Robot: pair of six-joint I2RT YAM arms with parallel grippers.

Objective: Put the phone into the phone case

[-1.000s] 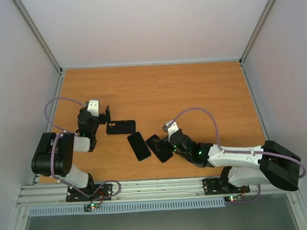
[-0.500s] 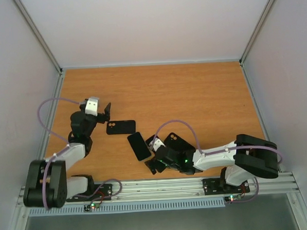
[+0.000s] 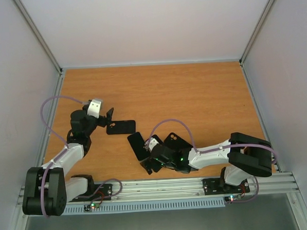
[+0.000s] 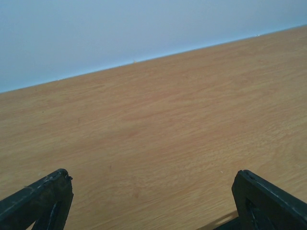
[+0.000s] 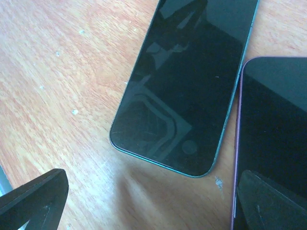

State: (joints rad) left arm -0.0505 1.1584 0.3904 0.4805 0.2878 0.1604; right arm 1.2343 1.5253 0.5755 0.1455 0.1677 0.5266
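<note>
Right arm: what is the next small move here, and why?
Probably ease the right hand forward and down until it straddles the phone's near end, then close. The hand is open and holds nothing, the phone lies flat, screen up, just ahead of it, and the case sits apart, by the left hand.

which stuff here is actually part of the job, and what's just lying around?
Job:
- phone
- black phone case, beside the open left gripper
- right gripper, open at the phone's end

Lying about:
- purple-edged dark slab next to the phone; cannot tell whether it is a phone or a case
</note>
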